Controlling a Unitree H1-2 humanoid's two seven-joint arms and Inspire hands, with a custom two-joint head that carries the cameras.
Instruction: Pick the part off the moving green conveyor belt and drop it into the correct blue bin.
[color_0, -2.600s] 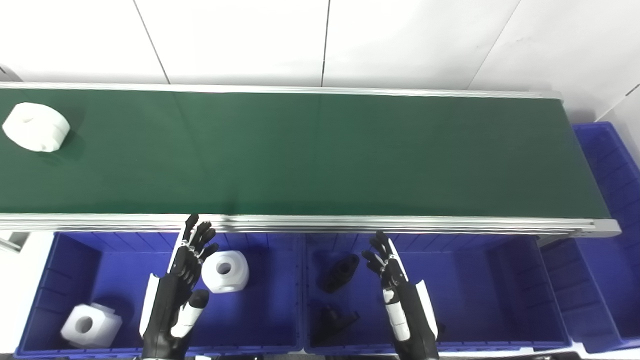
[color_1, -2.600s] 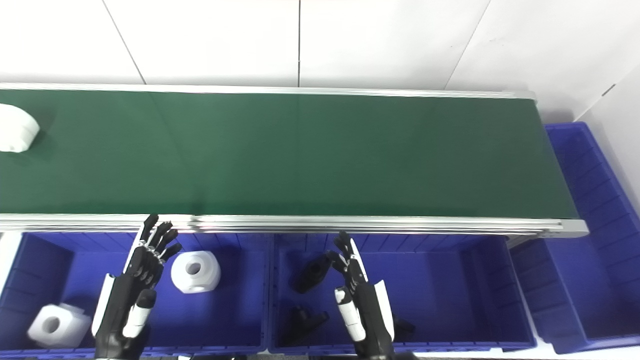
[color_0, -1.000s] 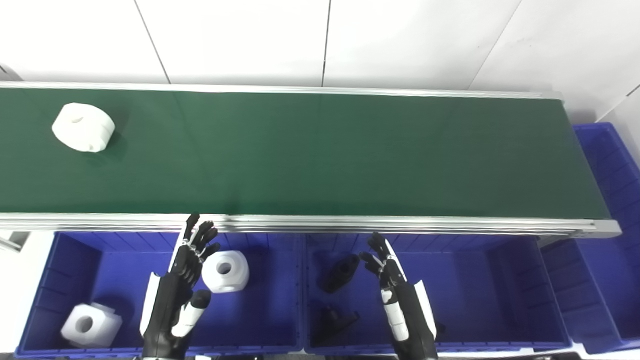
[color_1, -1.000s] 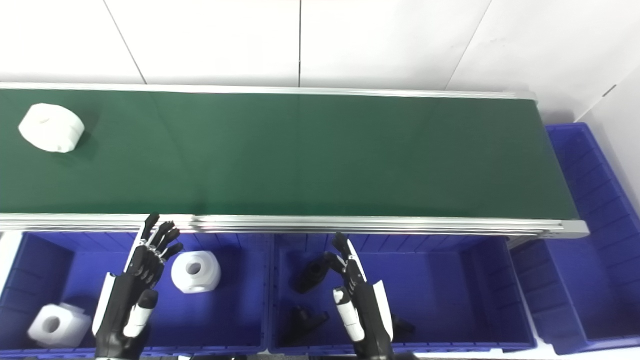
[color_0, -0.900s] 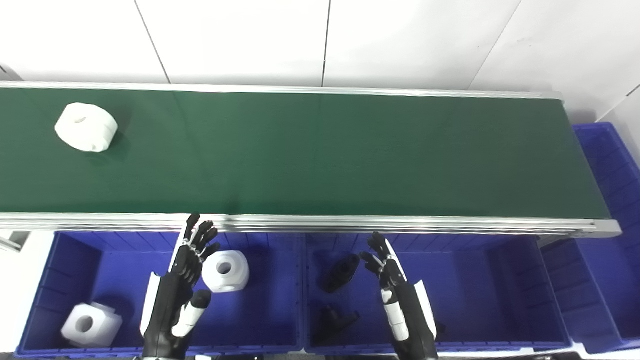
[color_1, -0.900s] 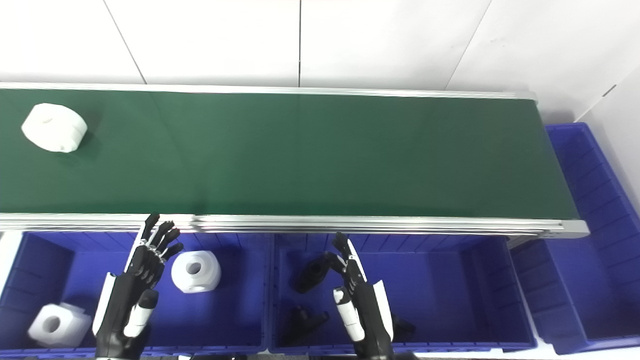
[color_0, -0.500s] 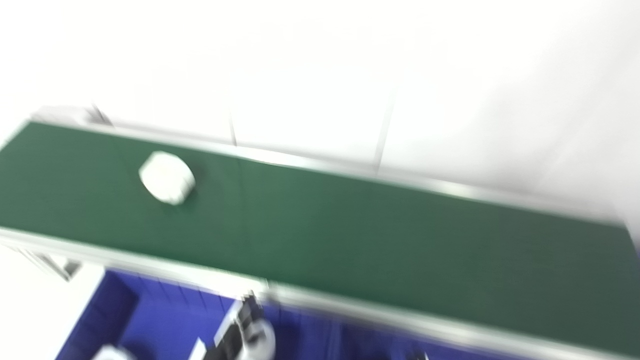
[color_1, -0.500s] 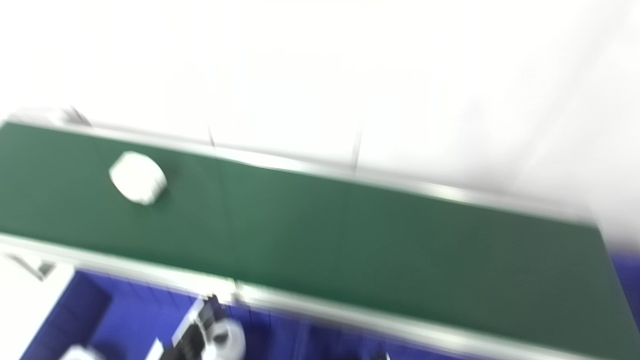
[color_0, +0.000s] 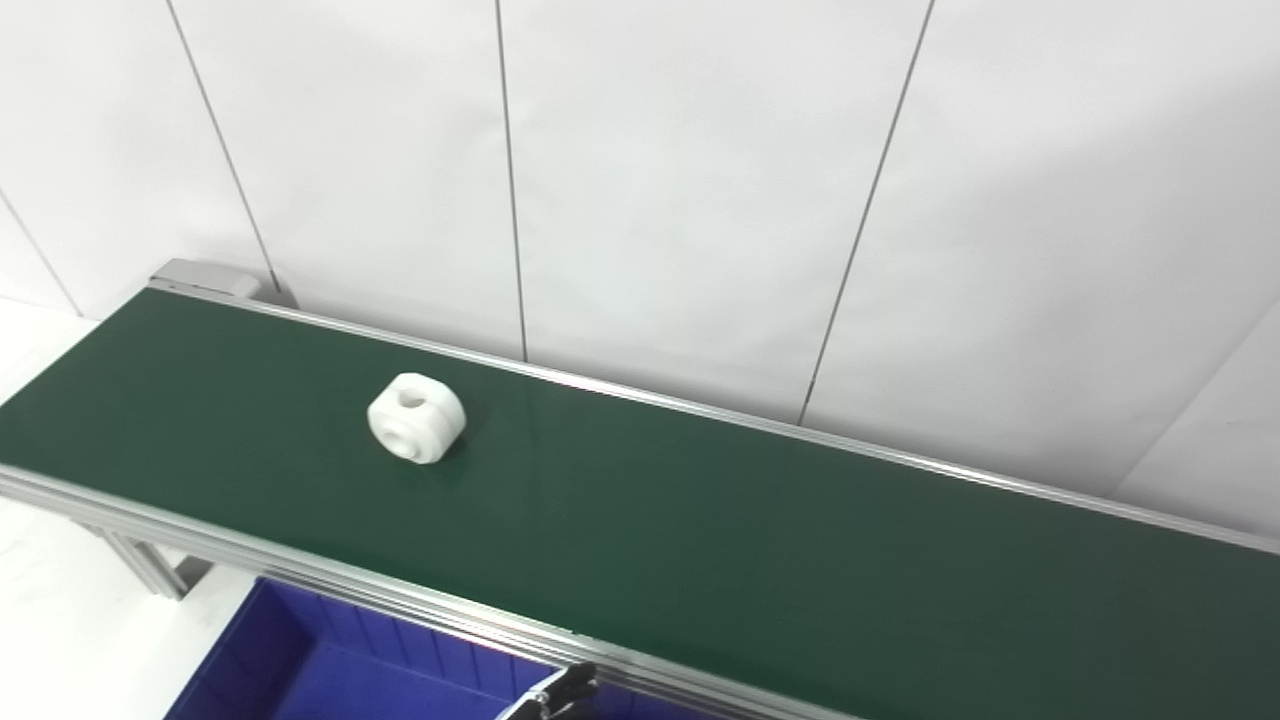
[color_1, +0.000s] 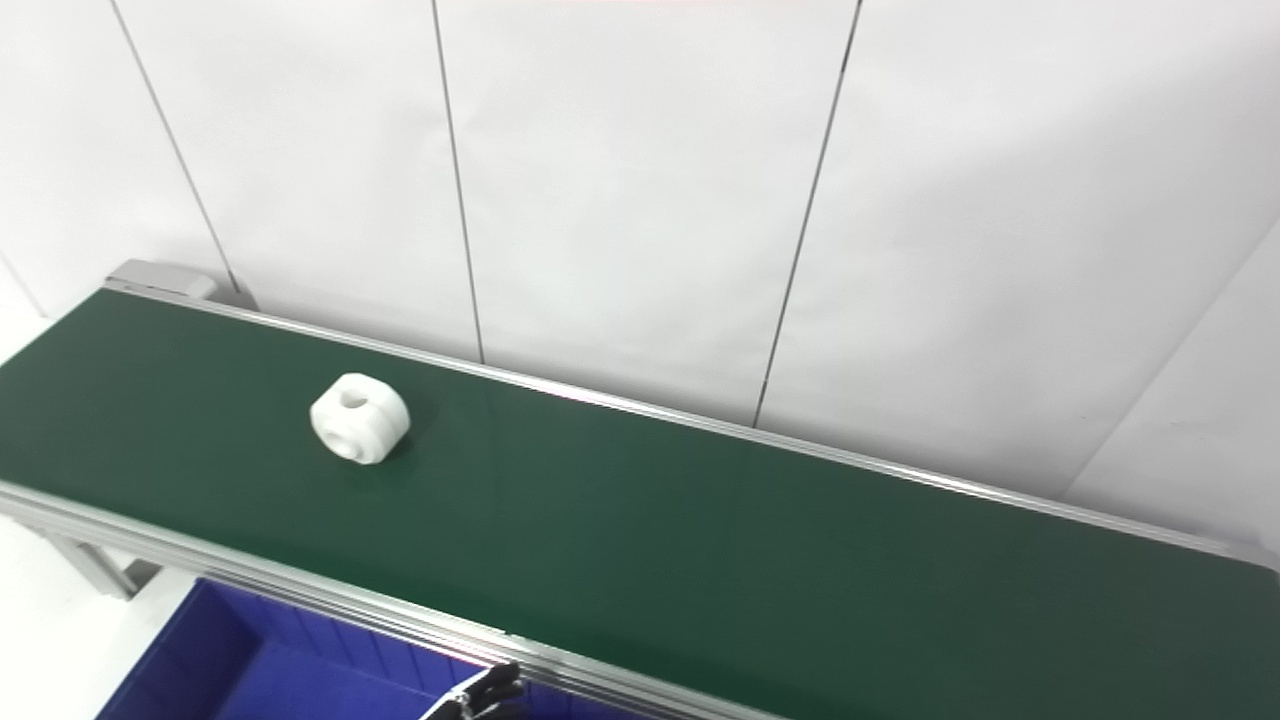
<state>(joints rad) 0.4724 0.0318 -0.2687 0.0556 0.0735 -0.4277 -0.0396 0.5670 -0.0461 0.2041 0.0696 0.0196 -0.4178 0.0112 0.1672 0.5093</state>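
Observation:
A white, rounded part with a hole through it (color_0: 416, 418) lies on the green conveyor belt (color_0: 800, 540) toward its left end, nearer the far rail. Only the fingertips of my left hand (color_0: 556, 692) show, at the bottom edge just below the belt's near rail; they point up, stretched and apart, with nothing between them. The hand is well to the right of the part and nearer to me. My right hand is out of the picture. A corner of one blue bin (color_0: 300, 665) shows under the belt at the bottom left.
The belt's aluminium near rail (color_0: 300, 578) runs between my hand and the belt surface. A white panelled wall (color_0: 700, 200) stands right behind the far rail. A belt end housing (color_0: 205, 277) sits at the far left. The bins' contents are out of view.
The camera has swung up and to the left, so most of the bins and of both hands has dropped out of the picture. The white part has ridden to the right along the belt.

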